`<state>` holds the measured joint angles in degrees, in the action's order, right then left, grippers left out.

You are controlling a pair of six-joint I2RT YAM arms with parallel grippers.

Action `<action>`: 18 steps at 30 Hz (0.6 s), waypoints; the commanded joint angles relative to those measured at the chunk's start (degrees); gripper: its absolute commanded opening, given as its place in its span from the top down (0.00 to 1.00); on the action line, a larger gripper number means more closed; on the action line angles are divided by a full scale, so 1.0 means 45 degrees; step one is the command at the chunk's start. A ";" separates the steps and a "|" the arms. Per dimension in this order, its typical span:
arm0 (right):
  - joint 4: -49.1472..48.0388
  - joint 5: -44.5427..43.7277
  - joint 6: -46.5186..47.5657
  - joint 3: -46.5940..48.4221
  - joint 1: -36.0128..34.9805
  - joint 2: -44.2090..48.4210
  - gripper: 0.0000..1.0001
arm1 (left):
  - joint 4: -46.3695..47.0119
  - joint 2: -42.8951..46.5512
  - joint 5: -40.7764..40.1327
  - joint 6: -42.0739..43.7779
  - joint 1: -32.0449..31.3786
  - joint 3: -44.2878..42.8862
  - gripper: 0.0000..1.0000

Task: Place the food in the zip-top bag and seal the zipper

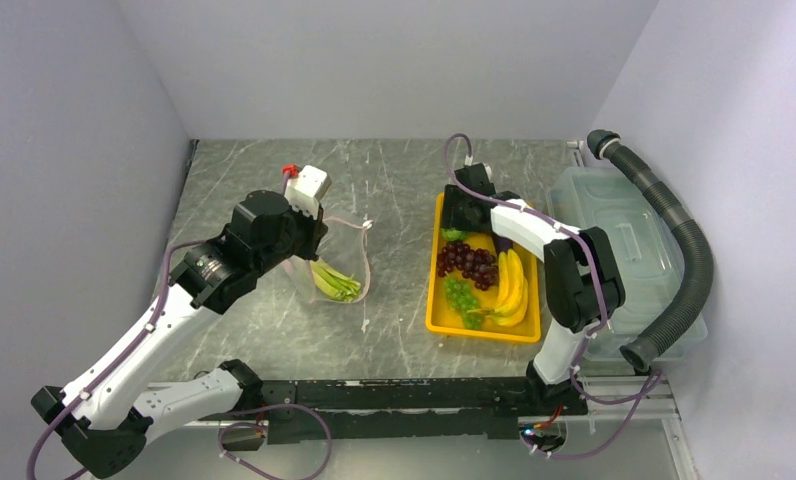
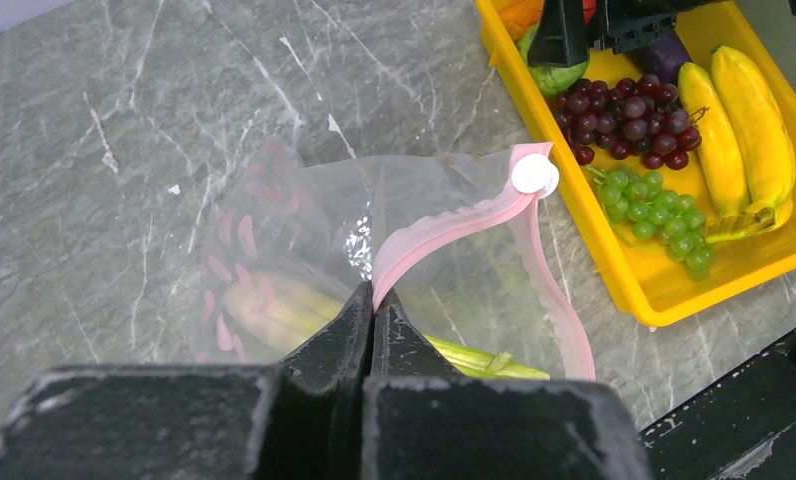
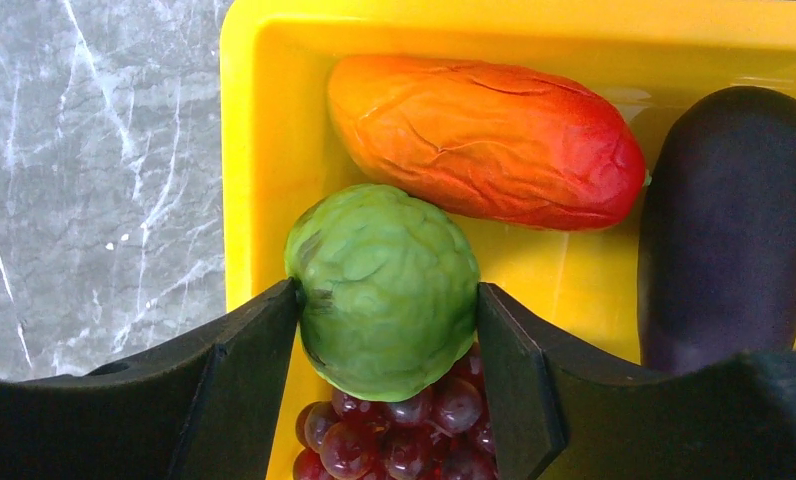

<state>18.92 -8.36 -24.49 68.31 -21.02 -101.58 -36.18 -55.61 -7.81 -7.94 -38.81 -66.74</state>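
The clear zip-top bag [image 2: 304, 230] lies on the grey table with a pale green celery stalk [image 2: 484, 360] inside. My left gripper [image 2: 374, 300] is shut on its pink zipper [image 2: 454, 225], holding the mouth up. In the yellow tray [image 3: 249, 150] my right gripper [image 3: 386, 310] has both fingers against a round green leafy piece [image 3: 384, 285], which rests on the purple grapes [image 3: 414, 430]. An orange piece [image 3: 484, 140] and a dark purple piece [image 3: 729, 220] lie just beyond. Green grapes [image 2: 659, 205] and bananas [image 2: 744, 110] fill the tray's near end.
A translucent lidded bin [image 1: 624, 240] stands right of the tray [image 1: 434, 320], with a black corrugated hose [image 1: 689, 250] curving over it. Walls close in on the left, back and right. The zipper's white slider [image 2: 532, 175] sits at the end nearest the tray.
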 commanded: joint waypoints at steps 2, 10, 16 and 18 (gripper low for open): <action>-0.0555 -0.0252 0.0148 -0.0157 0.0212 0.0419 0.68 | 0.0580 0.0045 -0.0203 0.0223 0.0011 0.0051 1.00; -0.0460 -0.0366 0.0273 -0.0665 0.0201 0.1991 0.87 | 0.0604 0.0035 -0.0296 0.0195 0.0028 0.0072 1.00; 0.0013 0.0174 0.0535 -0.0583 0.0118 0.3624 0.90 | 0.0591 0.0033 -0.0298 0.0162 0.0011 0.0052 1.00; 0.0015 0.0384 0.0569 -0.0689 0.0009 0.4281 0.91 | 0.0599 0.0052 -0.0319 0.0161 0.0010 0.0065 1.00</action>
<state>18.79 -8.36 -23.29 65.04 -20.36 -88.20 -36.18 -55.66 -8.34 -7.97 -38.81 -66.74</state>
